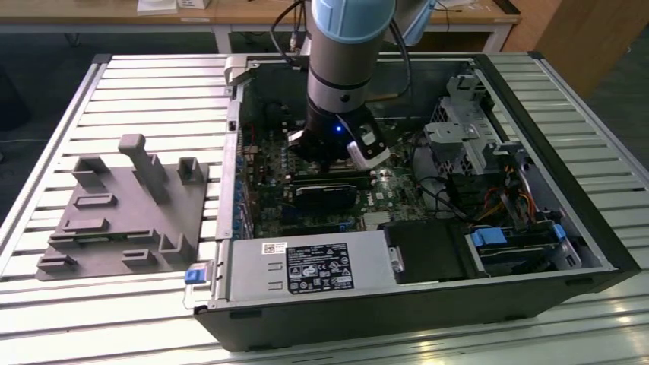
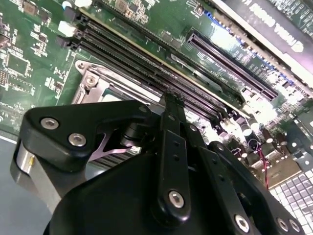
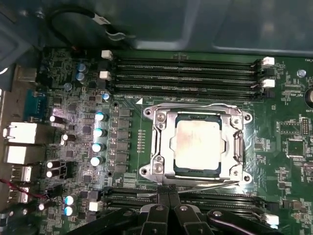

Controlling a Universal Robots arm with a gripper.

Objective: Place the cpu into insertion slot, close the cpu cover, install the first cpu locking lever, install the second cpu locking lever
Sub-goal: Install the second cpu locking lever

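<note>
Just beyond the end effector point(image 3: 168, 203), the cpu point(image 3: 198, 143) sits under the cpu cover point(image 3: 161, 142).

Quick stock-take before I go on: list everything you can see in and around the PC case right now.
computer case: one, black, open, lying on the slatted table.
slatted table: one, silver, under everything.
fixture block: one, grey, on the table at the exterior view's left of the case.
motherboard: one, green, inside the case.
cpu: one, silvery-beige, seated in the socket.
cpu cover: one, silver frame, lying closed around the cpu.
memory slots: about eight, black, beside the socket.
black card: one, inside the case below the arm.
power supply: one, grey, at the case's near edge.
arm: one, light blue and grey, reaching down into the case.
tool: one, black, just beside the socket's edge.
</note>
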